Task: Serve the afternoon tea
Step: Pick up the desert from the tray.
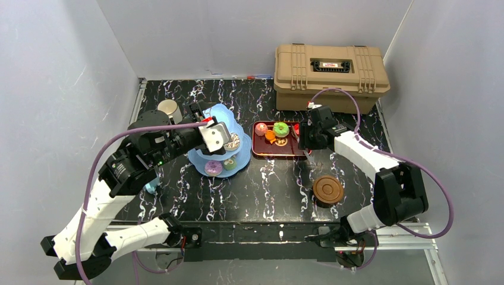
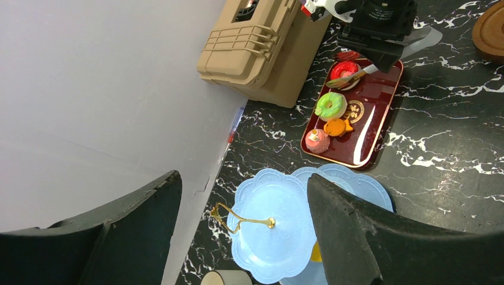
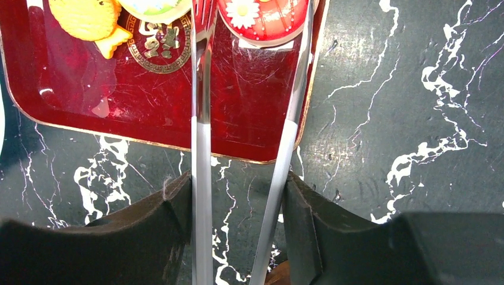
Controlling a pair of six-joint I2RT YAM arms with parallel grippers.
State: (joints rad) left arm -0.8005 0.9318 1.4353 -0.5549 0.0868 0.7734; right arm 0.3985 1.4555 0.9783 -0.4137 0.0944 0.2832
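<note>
- My right hand (image 3: 238,189) is clamped on the tongs (image 3: 202,119), with both blades pinched between its fingers. The blade tips straddle the red cake (image 3: 264,15) with the daisy on top, which sits in the 2 o'clock corner of the dark red tray (image 3: 119,113) as seen from above.
- My left hand (image 2: 243,181) is spread wide and holds nothing. It hangs above the light blue stand (image 2: 279,202), which sits on the bench (image 2: 451,148) at 9 o'clock from the tray.
- The other treats on the tray are a green donut (image 2: 330,105), an orange fish (image 2: 339,126) and a pink cake (image 2: 317,139). All three lie toward 9 o'clock from the red one.
- I judge the red cake to be light, hard and glossy, so smooth metal blades could let it squirt out. I'd take it low, across its widest part, with a gentle squeeze.
- The tongs look springy. If the squeeze eases during the carry, I expect the cake to drop.
- The stand looks light and top-heavy. I'd set the cake down softly near a tier's middle, never pressing on a scalloped rim.
</note>
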